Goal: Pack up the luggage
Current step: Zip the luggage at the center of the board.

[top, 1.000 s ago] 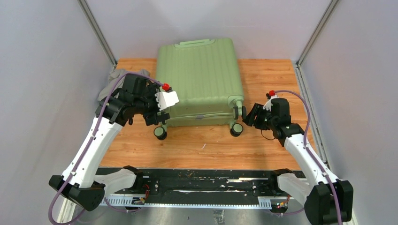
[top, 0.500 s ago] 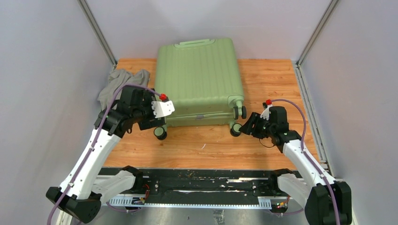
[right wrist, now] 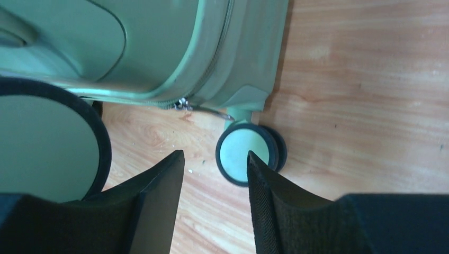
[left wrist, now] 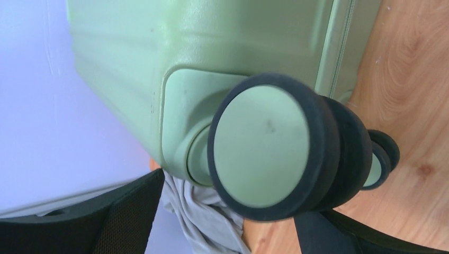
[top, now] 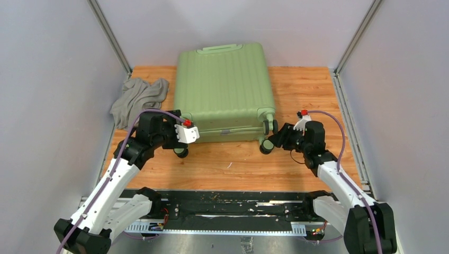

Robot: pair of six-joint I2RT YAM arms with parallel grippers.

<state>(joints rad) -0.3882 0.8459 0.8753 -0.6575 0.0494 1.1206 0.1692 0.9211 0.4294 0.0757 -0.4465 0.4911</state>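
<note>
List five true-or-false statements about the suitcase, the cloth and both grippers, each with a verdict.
1. The luggage is closed. True.
2. The grey cloth lies inside the luggage. False: it lies on the wooden table, left of the luggage.
3. The right gripper holds nothing. True.
4. The luggage stands upright on its wheels. False: it lies flat, wheels toward the arms.
5. The left gripper is clamped shut. False: its jaws are open, close to a wheel.
</note>
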